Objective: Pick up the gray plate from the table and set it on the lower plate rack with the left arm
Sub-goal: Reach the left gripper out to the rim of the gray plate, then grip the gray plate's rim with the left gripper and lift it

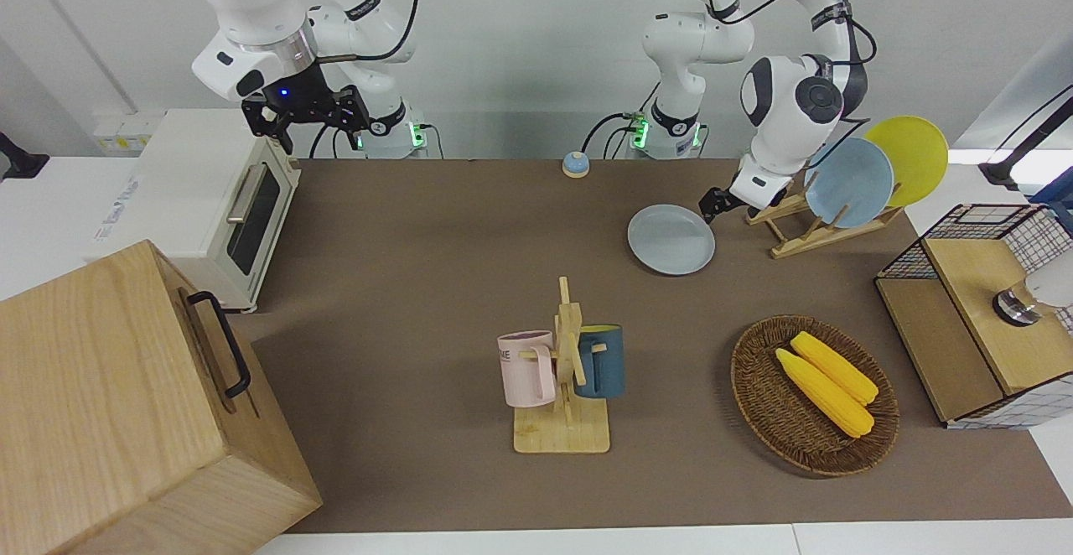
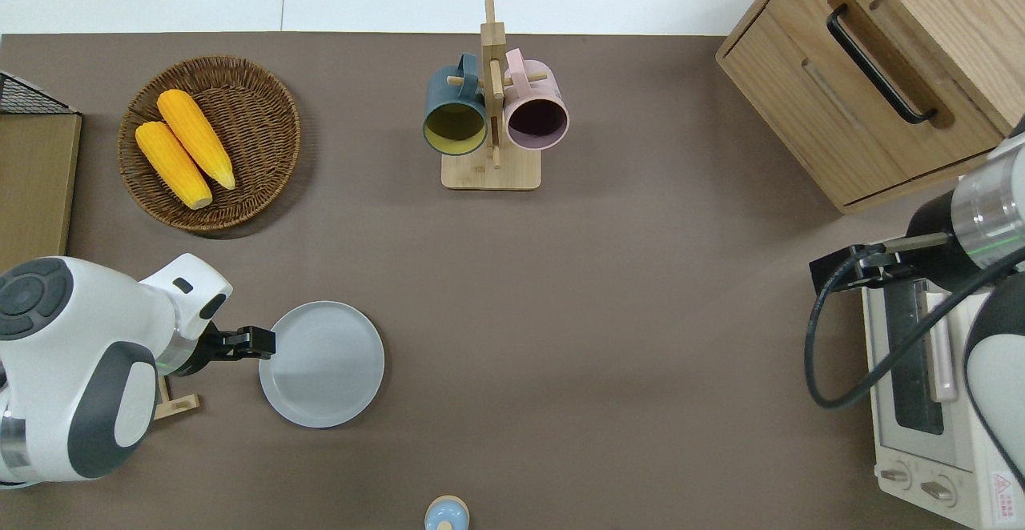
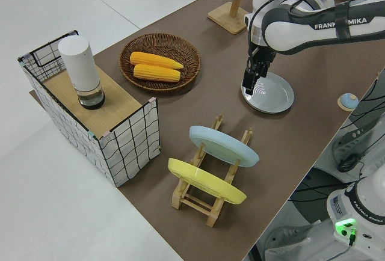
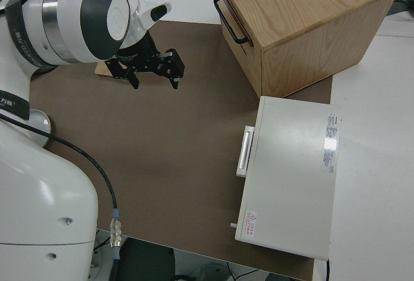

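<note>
The left gripper [image 2: 258, 342], finger state indiscernible, sits at the gray plate [image 2: 322, 363] rim nearest the rack.

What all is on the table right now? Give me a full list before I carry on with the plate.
gray plate: one, pale gray, flat on the table
plate rack: one, light wood, at the left arm's end of the table
blue plate: one, light blue, in the rack
yellow plate: one, yellow, in the rack
basket: one, brown wicker, holding two yellow corn cobs
mug tree: one, wood, with a dark blue mug and a pink mug
wire crate: one, holding a white cylinder
wooden cabinet: one
toaster oven: one, white
bell: one, blue
left gripper: black, over the gray plate's rim
right gripper: black, parked, open
</note>
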`<state>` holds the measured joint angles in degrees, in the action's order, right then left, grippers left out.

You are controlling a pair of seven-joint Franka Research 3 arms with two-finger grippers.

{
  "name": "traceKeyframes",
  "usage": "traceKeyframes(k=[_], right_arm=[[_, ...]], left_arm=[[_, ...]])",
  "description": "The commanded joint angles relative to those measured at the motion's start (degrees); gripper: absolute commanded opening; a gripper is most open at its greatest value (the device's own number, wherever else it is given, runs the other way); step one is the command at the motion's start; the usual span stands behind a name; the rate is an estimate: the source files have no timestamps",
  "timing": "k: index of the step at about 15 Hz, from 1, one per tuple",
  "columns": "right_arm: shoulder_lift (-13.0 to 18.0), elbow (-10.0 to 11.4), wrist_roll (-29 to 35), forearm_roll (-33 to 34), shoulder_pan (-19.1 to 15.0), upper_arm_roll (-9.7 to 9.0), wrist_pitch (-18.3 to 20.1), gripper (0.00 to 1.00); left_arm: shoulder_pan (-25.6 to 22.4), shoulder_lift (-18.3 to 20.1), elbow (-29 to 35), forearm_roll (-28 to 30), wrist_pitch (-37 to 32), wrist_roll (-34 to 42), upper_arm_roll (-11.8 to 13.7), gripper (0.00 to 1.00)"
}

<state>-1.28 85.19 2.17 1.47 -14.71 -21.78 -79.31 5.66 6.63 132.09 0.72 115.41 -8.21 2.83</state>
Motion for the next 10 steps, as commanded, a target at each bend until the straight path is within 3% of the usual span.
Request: traceKeyframes(k=[1,8,10], right_arm=[[0.14,-0.55,0.73,0.38,-1.47,-1.34,0.82,0.983],[0.14,-0.55,0.73,0.38,-1.47,-1.34,0.82,0.983],[0.14,-0.55,0.73,0.38,-1.47,-1.34,0.82,0.983]], left_arm=[[0.66,-3.36,0.98,0.34,1.66,-3.30,0.16,1.00],[0.66,-7.68,1.77,0.34,4.12,-4.01,-0.19,0.99],[0.66,-8.21,1.77,0.42,4.56,-4.01,-0.19,0.91]])
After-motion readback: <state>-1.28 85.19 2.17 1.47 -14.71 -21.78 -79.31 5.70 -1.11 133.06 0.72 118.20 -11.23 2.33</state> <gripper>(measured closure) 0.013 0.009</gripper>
